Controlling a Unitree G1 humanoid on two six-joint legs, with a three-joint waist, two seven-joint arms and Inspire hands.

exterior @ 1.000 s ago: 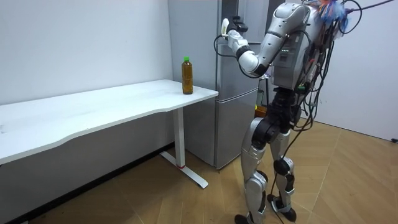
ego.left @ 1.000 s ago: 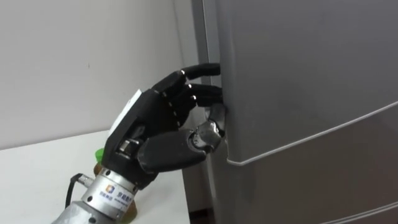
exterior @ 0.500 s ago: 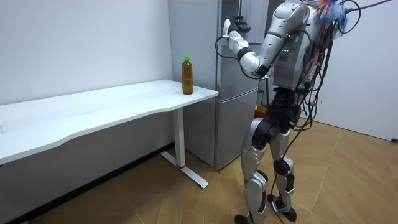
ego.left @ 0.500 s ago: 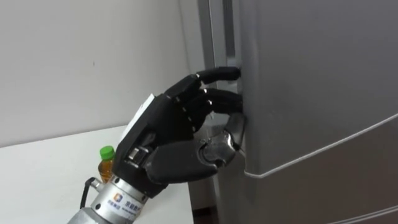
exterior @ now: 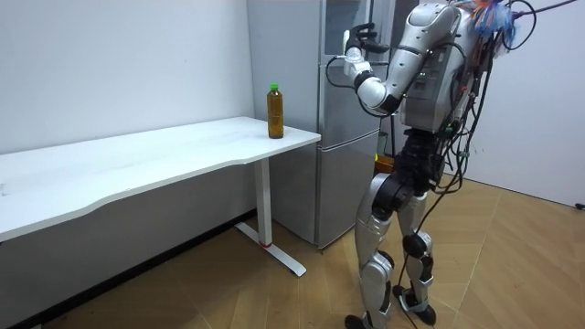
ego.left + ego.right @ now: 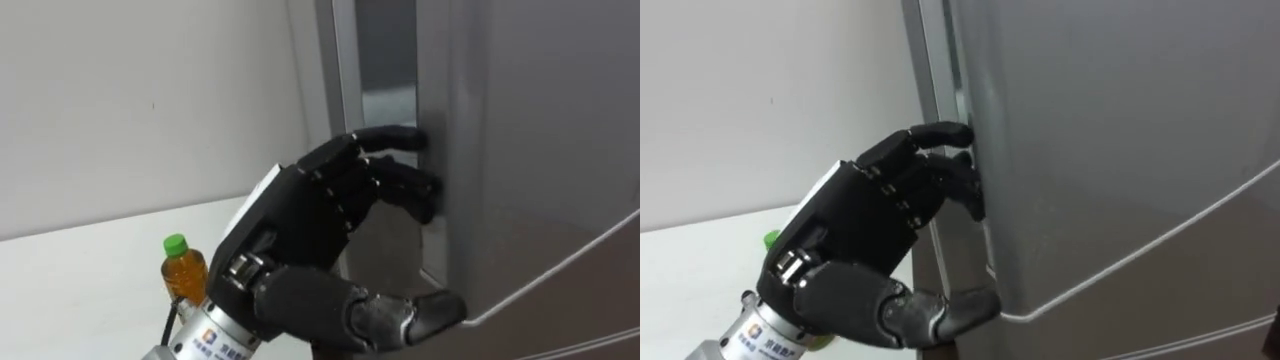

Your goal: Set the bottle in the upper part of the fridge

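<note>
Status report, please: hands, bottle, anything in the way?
Left hand curled on upper door edge, door ajar. Bottle upright on table, untouched. Door barely open, not yet wide enough for loading.

A small logo (image 6: 207, 339) with print sits on the wrist of the left hand (image 6: 305, 225), too small to read.

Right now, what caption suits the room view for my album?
Robot's left hand hooks the ajar upper fridge door; the bottle stands on the white table.
</note>
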